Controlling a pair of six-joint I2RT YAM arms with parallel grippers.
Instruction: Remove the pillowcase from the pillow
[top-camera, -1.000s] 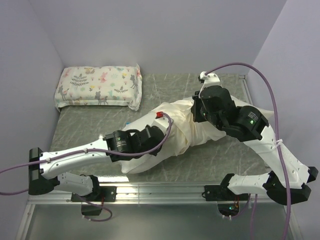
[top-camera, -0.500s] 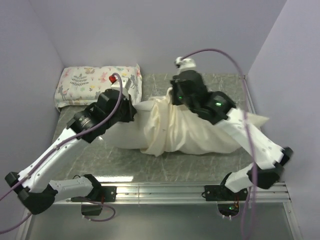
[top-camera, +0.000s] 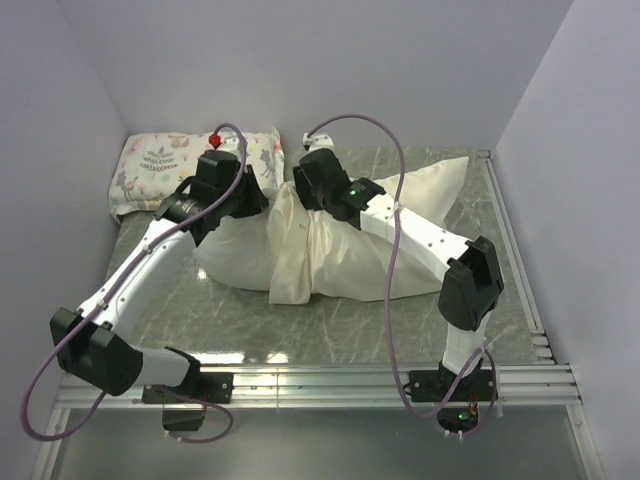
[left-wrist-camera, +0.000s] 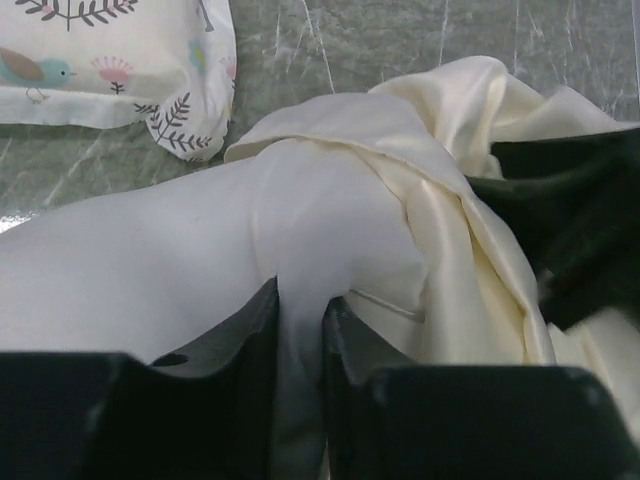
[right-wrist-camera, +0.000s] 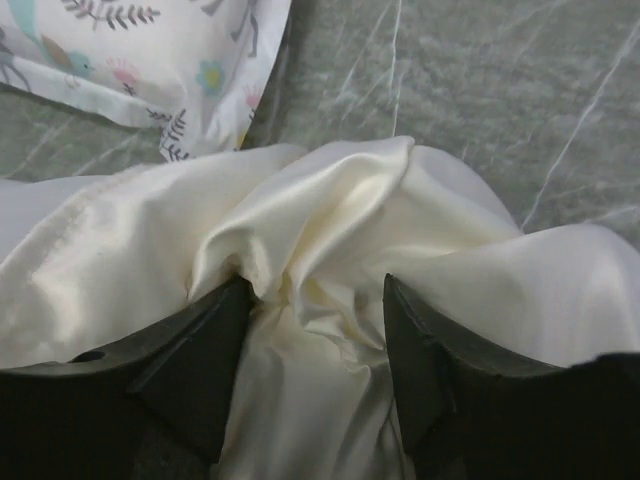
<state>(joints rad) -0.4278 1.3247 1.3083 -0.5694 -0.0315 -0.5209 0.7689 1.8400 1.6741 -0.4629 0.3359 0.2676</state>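
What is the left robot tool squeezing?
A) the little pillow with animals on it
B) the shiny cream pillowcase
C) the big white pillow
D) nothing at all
C: in the left wrist view the left tool has white fabric of the pillow pinched between its fingers, while the cream pillowcase is bunched off to one side.

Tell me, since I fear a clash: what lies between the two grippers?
A bunched fold of the cream pillowcase, over the white pillow, fills the gap between the left gripper and the right gripper. The left wrist view shows it.
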